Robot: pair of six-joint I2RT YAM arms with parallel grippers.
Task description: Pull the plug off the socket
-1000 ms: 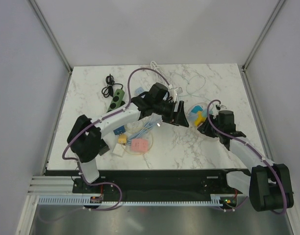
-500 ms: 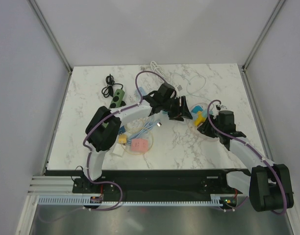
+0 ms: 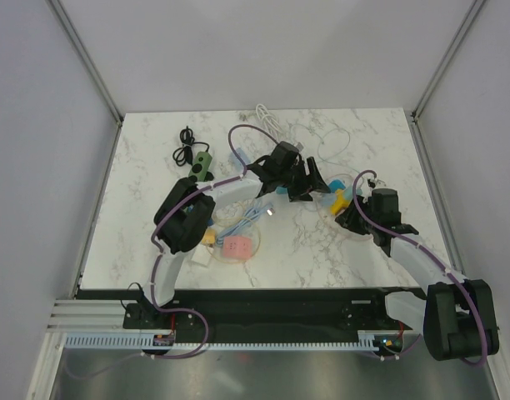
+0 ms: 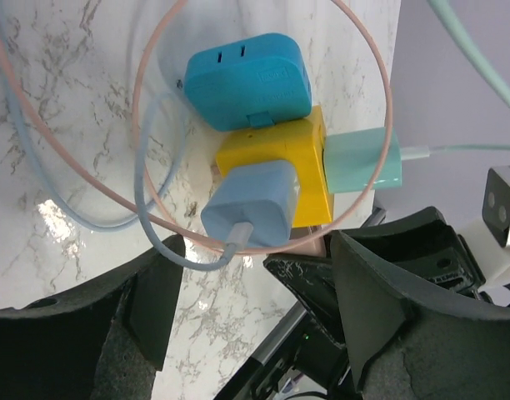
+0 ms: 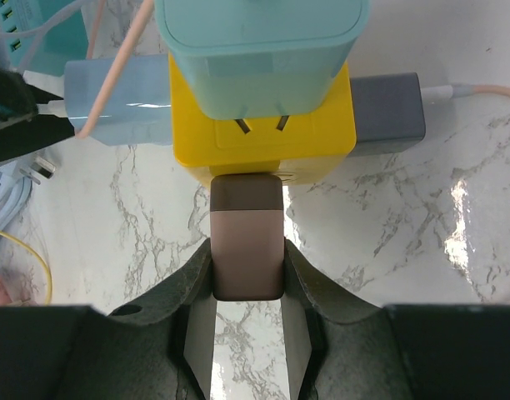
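Nearest to me, the right gripper (image 5: 247, 287) is clamped on the brown plug (image 5: 247, 237). This plug sits in the near face of the yellow socket (image 5: 263, 137) (a mint plug (image 5: 262, 50) and others fill its other faces). Beyond, the left gripper (image 4: 253, 250) hovers with jaws wide apart, the socket just ahead of them. I judge the step is bracing: the left should close on the yellow body, and the right should let go of the plug.
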